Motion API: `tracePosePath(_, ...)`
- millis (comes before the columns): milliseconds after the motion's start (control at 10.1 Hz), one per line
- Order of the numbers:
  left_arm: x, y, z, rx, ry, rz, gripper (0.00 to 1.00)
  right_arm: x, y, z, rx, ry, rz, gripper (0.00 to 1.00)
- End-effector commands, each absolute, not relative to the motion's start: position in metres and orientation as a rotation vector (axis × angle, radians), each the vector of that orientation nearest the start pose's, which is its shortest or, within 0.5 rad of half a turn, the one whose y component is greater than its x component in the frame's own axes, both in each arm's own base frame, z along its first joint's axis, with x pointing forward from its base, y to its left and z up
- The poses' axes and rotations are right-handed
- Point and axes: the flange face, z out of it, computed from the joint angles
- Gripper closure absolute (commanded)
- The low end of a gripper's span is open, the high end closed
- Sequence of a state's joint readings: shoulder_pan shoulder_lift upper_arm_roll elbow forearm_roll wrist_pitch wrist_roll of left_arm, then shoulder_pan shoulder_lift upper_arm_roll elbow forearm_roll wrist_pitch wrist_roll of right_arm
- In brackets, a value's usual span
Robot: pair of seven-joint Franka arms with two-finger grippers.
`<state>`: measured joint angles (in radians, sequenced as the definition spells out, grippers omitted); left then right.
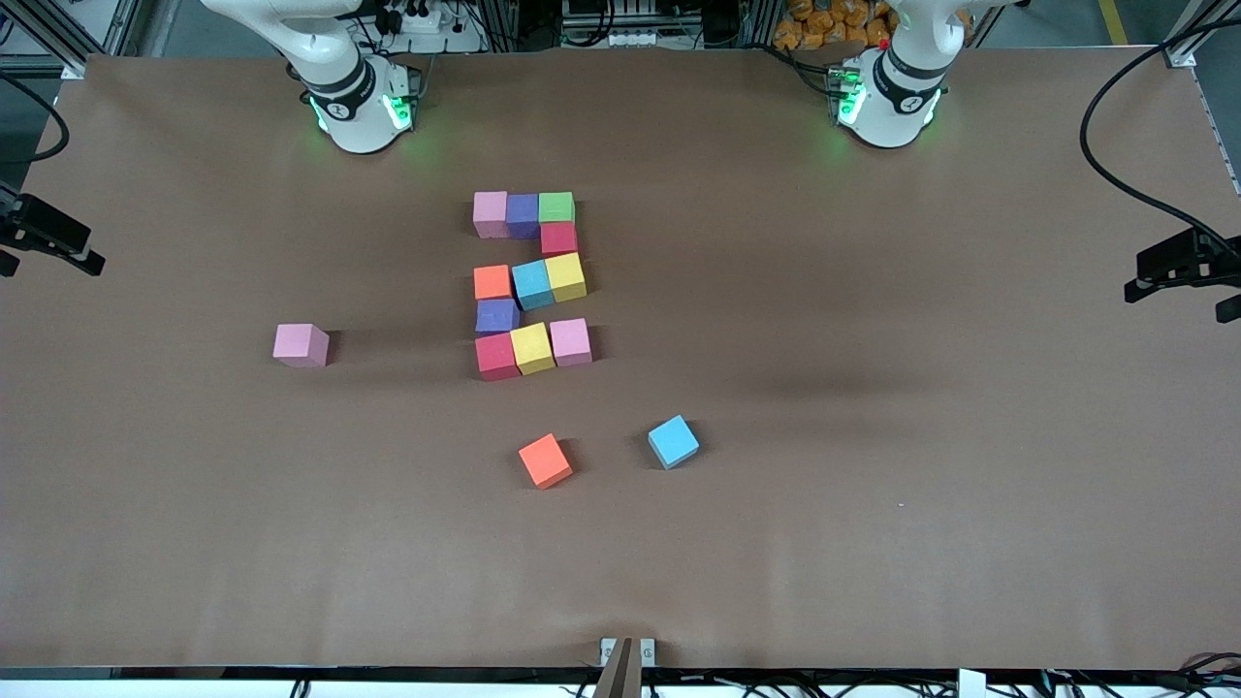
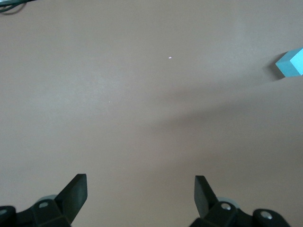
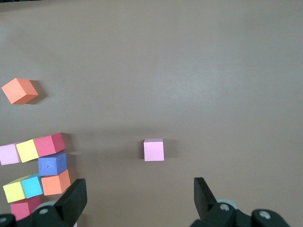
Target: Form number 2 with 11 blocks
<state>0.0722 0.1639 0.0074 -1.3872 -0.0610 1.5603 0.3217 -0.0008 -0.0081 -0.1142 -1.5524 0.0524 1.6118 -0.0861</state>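
**Eleven cubes already spell the 2; both arms hang back with fingers wide**

The number 2 (image 1: pixel 530 281) lies mid-tabletop (image 1: pixel 873 485), its long axis running 12 to 6 o'clock in the front view. From the 12 o'clock end, it has a row of three, a single red cube at the left arm's end, a row of three, a single purple cube at the right arm's end, then a last row of three. That makes eleven, so the figure looks complete, though the middle row sits slightly skewed.

Three spare blocks lie apart from it. With the figure at the dial's centre, they are:
- a pink block (image 1: pixel 301 345) at about 9 o'clock
- an orange block (image 1: pixel 545 460) at 6 o'clock
- a light blue block (image 1: pixel 673 441) near 5 o'clock

The right gripper (image 3: pixel 140 184) hangs above the tabletop with its fingers (image 3: pixel 75 196) spread wide and empty. In its wrist view the pink block (image 3: pixel 154 150) lies straight out from the gap between them. If any spare is to be moved, that arm is judged the nearer to this one. A cube has no long axis, so any square approach would serve.

The left gripper (image 2: pixel 140 182) waits over bare tabletop, fingers (image 2: pixel 75 189) equally wide and holding nothing. Only the light blue block (image 2: pixel 291 63) shows at the edge of its view.

No container is in sight.
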Motion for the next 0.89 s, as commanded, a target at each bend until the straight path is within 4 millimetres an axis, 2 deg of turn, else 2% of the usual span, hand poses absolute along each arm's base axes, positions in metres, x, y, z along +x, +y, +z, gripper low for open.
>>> tracePosePath(0,0.593,0.019,0.627,-3.166,0.462,-0.053,0.0,0.549,-0.057,0.647,-3.092,0.062,-0.123,0.0)
tracePosePath(99,0.587,0.009,0.637,-3.146,0.315,-0.065,0.0,0.549,-0.057,0.647,-3.094,0.062,-0.123,0.0)
tracePosePath(197,0.58,-0.012,0.647,-3.129,0.167,-0.074,0.0,0.549,-0.058,0.647,-3.094,0.064,-0.123,0.0)
tracePosePath(493,0.564,-0.015,0.667,-3.107,0.151,-0.087,0.0,0.549,-0.058,0.647,-3.094,0.064,-0.123,0.0)
tracePosePath(789,0.56,-0.016,0.668,-3.114,0.157,-0.062,0.0,0.549,-0.058,0.647,-3.094,0.064,-0.123,0.0)
